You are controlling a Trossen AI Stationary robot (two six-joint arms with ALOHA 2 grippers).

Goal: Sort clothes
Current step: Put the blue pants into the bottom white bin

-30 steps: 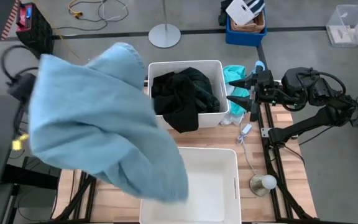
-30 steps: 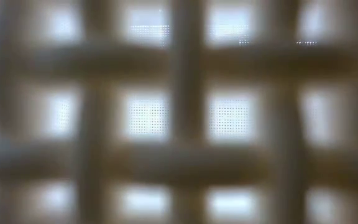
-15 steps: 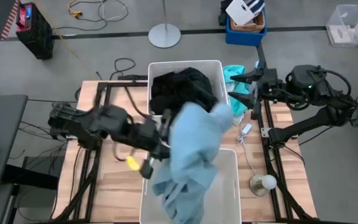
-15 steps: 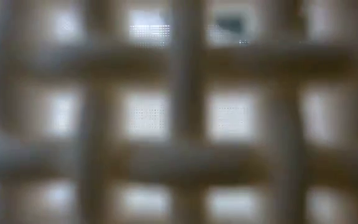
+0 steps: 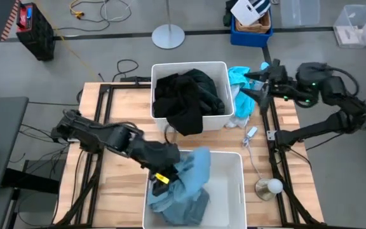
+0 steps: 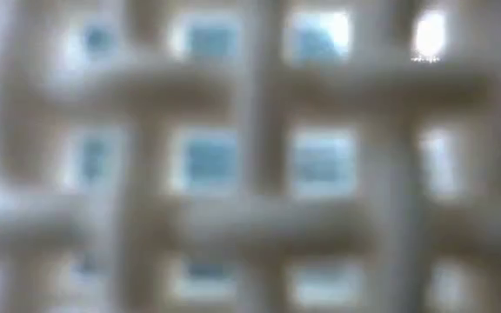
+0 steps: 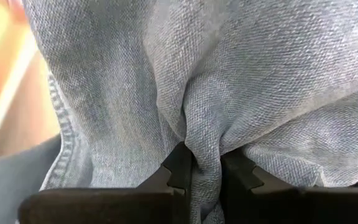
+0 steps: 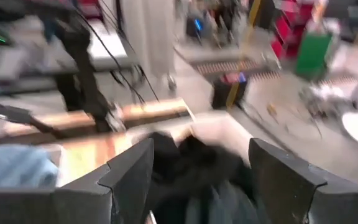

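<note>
A dusty blue-grey denim garment (image 5: 186, 184) lies bunched in the near white bin (image 5: 230, 191). My left gripper (image 5: 169, 170) is shut on it above the bin's left half. Black clothes (image 5: 186, 95) fill the far white bin (image 5: 192, 67), one hanging over its near wall. A turquoise garment (image 5: 239, 76) lies just right of that bin. My right gripper (image 5: 259, 86) is open and empty over the turquoise garment; its wrist view looks at the black clothes (image 8: 197, 168). My left gripper pinches a gathered fold of the denim (image 7: 204, 155) between its two fingertips (image 7: 180, 167); several layers are bunched there. The cloth spreads out slack beyond the fingers. Most of the garment rests in the near bin.
A small white gadget on a cord (image 5: 251, 132) and a round whitish object (image 5: 271, 186) lie on the table's right part. The low view is filled by the bin's blurred lattice wall (image 6: 250, 217). Bare wood (image 5: 116, 191) shows left of the near bin.
My left gripper has come down from high above the table's left part toward the near bin, carrying the denim garment. The garment has dropped from spread in the air to bunched in the bin. My right gripper has shifted a little toward the far edge.
</note>
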